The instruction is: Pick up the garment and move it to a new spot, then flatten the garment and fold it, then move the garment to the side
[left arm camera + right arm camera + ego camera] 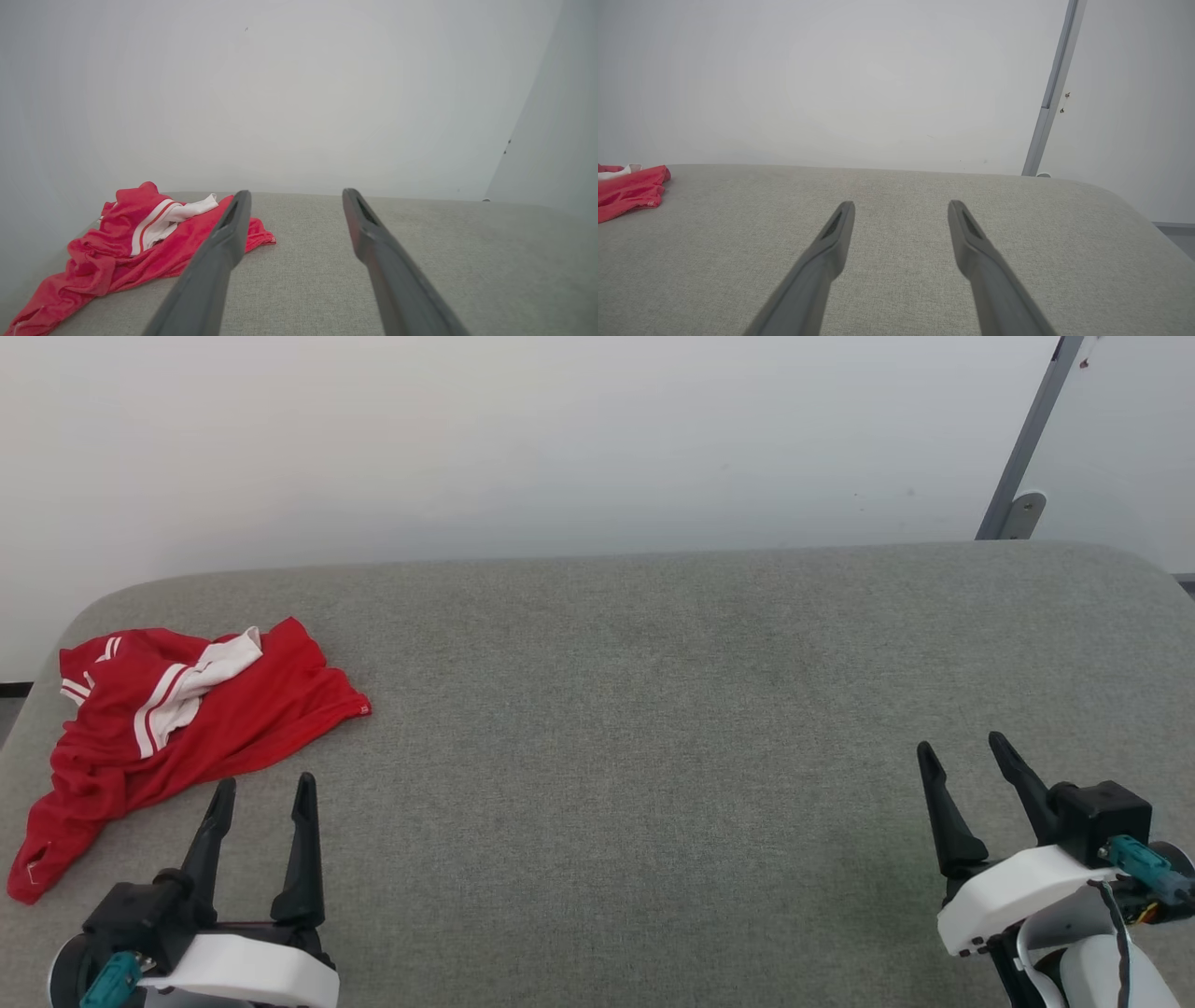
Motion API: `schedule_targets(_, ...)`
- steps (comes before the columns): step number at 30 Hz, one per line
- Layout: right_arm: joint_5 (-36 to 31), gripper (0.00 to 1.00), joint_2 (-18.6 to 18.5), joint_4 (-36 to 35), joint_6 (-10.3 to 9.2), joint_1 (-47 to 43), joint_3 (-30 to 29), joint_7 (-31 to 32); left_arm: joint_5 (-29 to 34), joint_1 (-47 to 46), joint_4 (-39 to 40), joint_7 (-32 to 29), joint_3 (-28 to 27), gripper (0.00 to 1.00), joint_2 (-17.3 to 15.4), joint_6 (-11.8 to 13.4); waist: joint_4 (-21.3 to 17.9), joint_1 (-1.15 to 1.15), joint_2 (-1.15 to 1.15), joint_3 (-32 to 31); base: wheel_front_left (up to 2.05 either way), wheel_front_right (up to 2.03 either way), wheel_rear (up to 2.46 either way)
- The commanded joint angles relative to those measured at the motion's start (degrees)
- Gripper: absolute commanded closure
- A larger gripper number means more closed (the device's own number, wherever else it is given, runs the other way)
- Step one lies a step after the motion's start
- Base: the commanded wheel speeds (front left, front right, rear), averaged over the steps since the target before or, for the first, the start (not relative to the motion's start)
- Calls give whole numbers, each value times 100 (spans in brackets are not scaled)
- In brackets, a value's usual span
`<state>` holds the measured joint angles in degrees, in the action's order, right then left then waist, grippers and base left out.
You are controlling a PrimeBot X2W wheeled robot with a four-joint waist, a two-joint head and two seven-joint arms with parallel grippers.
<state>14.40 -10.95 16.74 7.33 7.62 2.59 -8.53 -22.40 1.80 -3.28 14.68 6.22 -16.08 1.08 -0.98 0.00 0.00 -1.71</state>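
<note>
Head view shows one crumpled red garment [177, 728] at the far left of one grey table [653, 709]. Two grippers hover near its front edge: left gripper [265, 786] just beside the garment, right gripper [962, 747] well apart, both spread wide, empty.

Head view: we look from high, forward and down, over the grey padded surface [653, 709] to the wall [467, 429]. Left wrist view: we sit low, facing that wall, the garment [93, 261] near at left. Right wrist view: low, same heading; shared with both others, the garment's edge at far left
</note>
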Motion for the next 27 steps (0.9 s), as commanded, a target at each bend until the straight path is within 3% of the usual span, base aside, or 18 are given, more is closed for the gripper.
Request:
schedule_targets(1, -132, 0, -10, -31, 28, 31, 14, -49, 112, 85, 22, 49, 16, 0, -27, 29, 0, 0, 0, -4, 0, 0, 0)
schedule_targets(18, -138, 0, -42, -61, 29, -28, 22, -106, -160, 55, -74, 46, -67, 0, 35, 0, 64, 0, 0, -12, 0, 0, 0)
schedule_targets(27, -72, 0, -39, -80, 29, 60, 271, -68, -454, 64, -174, -97, -311, 0, 7, 108, 563, 0, 0, -72, 0, 0, 0)
